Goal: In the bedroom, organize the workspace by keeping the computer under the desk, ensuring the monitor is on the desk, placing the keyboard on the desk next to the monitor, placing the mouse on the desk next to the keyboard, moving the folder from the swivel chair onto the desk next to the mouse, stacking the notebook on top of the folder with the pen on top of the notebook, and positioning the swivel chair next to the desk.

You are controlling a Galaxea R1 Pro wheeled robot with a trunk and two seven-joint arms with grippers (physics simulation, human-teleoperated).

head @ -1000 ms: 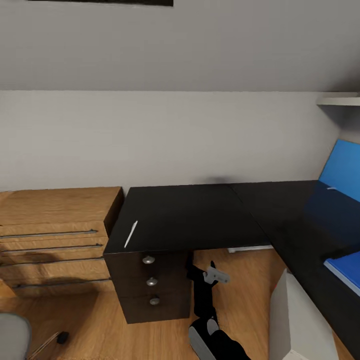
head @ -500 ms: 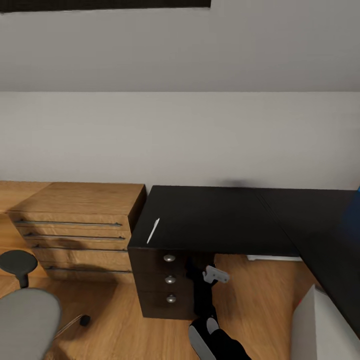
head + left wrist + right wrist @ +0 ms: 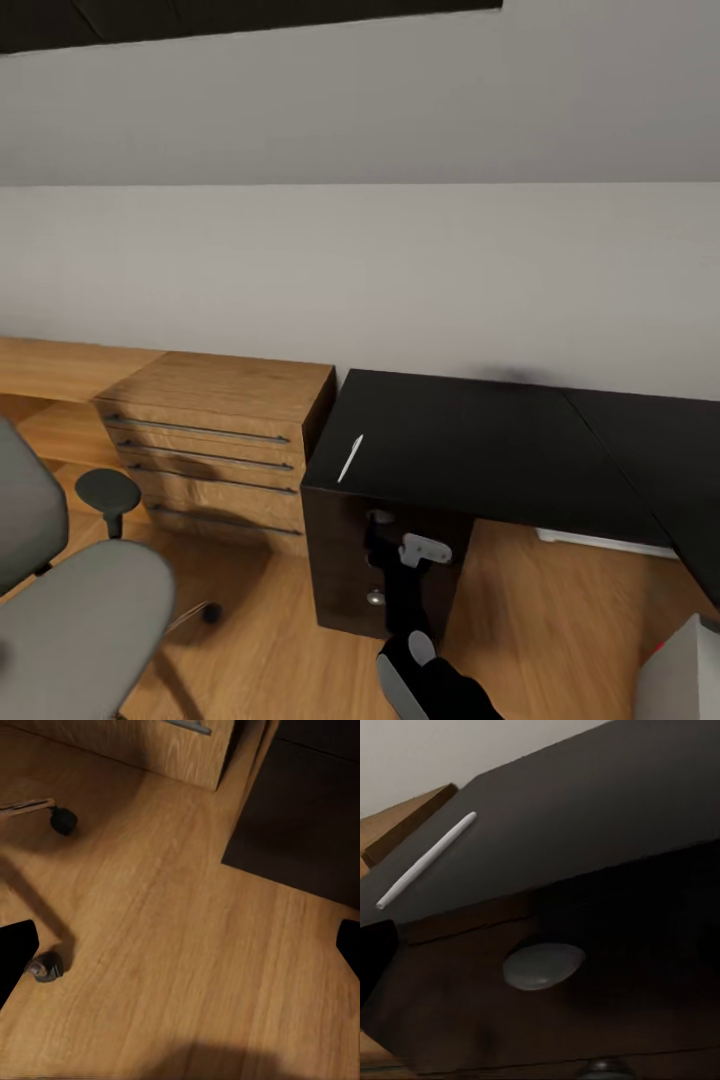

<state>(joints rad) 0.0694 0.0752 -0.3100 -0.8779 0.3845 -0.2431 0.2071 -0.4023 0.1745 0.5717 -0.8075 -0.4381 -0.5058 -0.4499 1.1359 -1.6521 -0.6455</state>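
Observation:
The desk [image 3: 500,445] has a glossy black top, and its drawer unit [image 3: 345,560] stands below the near corner. A slim white pen [image 3: 350,458] lies on the top near that corner, also seen as the pen [image 3: 427,868] from the right wrist. My right gripper [image 3: 385,530] hangs low, close in front of the drawer unit, facing a round silver knob [image 3: 544,966]; one dark finger [image 3: 375,956] shows at the picture's edge. The grey swivel chair [image 3: 80,625] stands on the floor to the left. My left gripper [image 3: 180,945] is open over bare floor.
A light wooden dresser [image 3: 220,435] stands against the wall, just left of the desk with a narrow gap between them. The chair's armrest [image 3: 108,492] and castors [image 3: 64,819] are near the left arm. A light grey computer corner [image 3: 685,670] shows at the lower right. Wood plank floor [image 3: 560,620] runs under the desk.
The camera has turned left: desk and dresser slid right in the picture, the swivel chair came into view, and the blue things at the right left it. The arm keeps its pose.

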